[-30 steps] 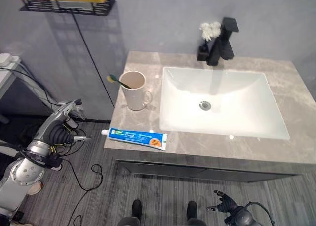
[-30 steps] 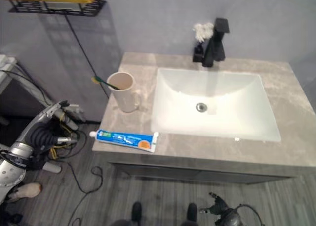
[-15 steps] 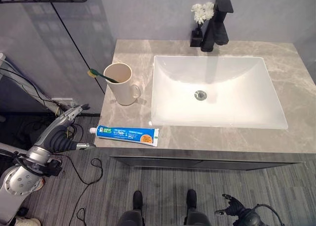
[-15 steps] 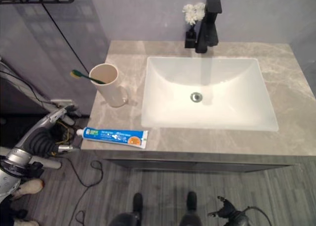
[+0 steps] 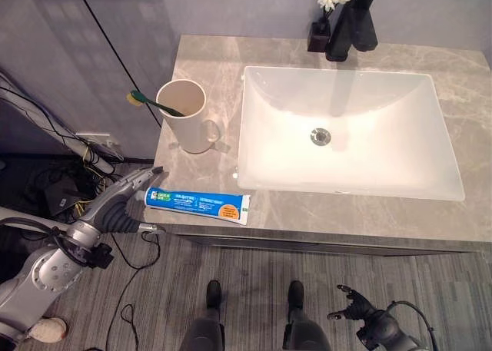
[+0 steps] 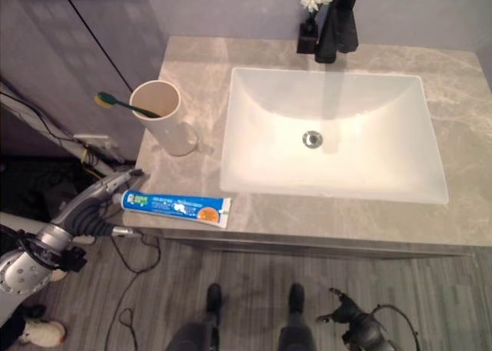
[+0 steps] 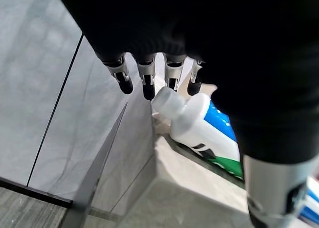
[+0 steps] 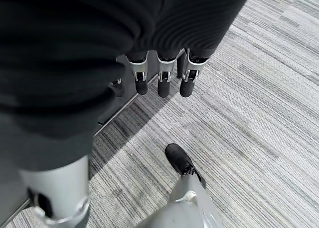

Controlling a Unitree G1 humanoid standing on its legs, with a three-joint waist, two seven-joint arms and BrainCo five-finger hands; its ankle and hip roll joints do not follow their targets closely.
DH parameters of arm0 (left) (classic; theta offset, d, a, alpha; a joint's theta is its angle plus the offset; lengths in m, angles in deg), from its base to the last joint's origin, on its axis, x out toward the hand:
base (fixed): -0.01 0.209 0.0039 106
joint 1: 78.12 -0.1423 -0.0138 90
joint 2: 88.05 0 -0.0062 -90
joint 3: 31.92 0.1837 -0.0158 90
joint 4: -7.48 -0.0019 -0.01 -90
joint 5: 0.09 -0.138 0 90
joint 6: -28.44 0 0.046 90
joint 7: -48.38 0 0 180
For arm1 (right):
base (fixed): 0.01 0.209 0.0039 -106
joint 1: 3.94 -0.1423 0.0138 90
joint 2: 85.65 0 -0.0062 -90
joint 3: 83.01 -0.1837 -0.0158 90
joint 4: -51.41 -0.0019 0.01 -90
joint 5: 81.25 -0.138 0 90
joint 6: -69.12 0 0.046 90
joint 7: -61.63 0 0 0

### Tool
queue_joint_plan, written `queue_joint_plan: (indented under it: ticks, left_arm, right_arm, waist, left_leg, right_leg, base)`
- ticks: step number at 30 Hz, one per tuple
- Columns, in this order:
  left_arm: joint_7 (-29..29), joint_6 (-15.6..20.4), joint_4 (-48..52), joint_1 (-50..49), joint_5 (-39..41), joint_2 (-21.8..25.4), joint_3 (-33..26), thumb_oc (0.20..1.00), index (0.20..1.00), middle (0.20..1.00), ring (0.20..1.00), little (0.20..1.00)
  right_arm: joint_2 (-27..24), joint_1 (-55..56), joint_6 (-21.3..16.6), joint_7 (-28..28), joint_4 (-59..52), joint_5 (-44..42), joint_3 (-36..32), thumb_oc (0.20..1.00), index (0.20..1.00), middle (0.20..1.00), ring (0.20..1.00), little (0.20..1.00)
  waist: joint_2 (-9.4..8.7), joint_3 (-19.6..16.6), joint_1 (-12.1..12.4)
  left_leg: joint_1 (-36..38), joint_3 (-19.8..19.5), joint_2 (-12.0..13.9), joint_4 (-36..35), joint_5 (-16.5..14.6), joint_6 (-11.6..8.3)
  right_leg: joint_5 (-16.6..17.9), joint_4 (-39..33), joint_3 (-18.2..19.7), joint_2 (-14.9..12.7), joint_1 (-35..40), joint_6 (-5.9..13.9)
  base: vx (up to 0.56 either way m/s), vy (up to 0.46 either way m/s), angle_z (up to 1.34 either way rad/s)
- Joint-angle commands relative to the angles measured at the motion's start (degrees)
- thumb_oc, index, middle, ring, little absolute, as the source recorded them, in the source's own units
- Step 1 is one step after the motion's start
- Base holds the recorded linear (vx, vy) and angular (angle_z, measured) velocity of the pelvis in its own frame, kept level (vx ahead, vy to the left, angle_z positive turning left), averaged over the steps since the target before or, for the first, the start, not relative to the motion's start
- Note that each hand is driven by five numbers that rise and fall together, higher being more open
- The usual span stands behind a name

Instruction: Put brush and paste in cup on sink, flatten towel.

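The left robot hand (image 5: 123,201), fingers spread, reaches the paste (image 5: 197,204) cap at the bench (image 5: 346,213) edge, likely to grasp it for the cup (image 5: 184,117).

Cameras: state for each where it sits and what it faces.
Eye views: head, looking down on the counter, cup, toothpaste tube; left hand lower left, right hand below.
Left wrist view: along its open fingers at the tube's cap, shared with the eyes.
Right wrist view: along its fingers at the floor.
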Motion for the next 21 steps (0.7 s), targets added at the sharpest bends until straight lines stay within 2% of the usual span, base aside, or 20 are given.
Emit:
queue_joint_plan:
  ticks: [1,11,16,21]
  left_arm:
    - [-2.06,2.4,-0.07,-0.43,-1.55,0.58,-0.65,1.0,1.0,1.0,1.0,1.0]
    - [-4.39,2.6,0.71,-1.64,-1.81,-1.47,-4.38,1.0,1.0,1.0,1.0,1.0]
    - [-7.3,2.99,2.32,-2.67,-5.39,-0.72,-7.97,1.0,1.0,1.0,1.0,1.0]
    - [-7.45,2.99,2.06,-2.85,-5.11,-0.76,-8.23,1.0,1.0,1.0,1.0,1.0]
  right_arm:
    - [-0.91,0.47,-1.17,-0.95,-0.7,-0.26,2.04,1.0,1.0,1.0,1.0,1.0]
    - [-0.35,2.49,-1.13,-1.02,0.31,1.13,1.93,1.0,1.0,1.0,1.0,1.0]
    - [0.51,3.09,-1.21,-1.17,1.72,1.7,2.23,1.0,1.0,1.0,1.0,1.0]
    - [0.42,3.15,-1.3,-1.16,1.45,1.56,2.25,1.0,1.0,1.0,1.0,1.0]
  waist:
    - [-2.49,-3.73,-1.67]
    - [-3.08,-5.57,-1.92]
    - [-3.17,-6.26,-1.69]
    - [-3.17,-6.37,-1.63]
  left_leg:
    - [-4.04,0.63,0.53,2.6,-0.51,0.31]
    - [-2.91,1.45,0.76,2.27,-1.06,0.15]
    - [-2.55,1.37,0.74,2.02,-1.25,0.04]
    - [-2.64,1.16,0.87,1.96,-1.14,-0.04]
  right_leg:
    - [2.29,2.58,3.39,-3.8,-4.25,2.56]
    - [2.47,1.43,4.17,-3.62,-3.62,2.74]
    - [2.43,0.93,3.9,-3.65,-3.08,2.9]
    - [2.36,0.87,3.71,-3.62,-2.86,2.79]
  base:
    - [0.0,0.0,0.0]
    - [0.03,-0.004,-0.08]
    - [0.02,-0.014,-0.02]
    - [0.0,-0.003,0.01]
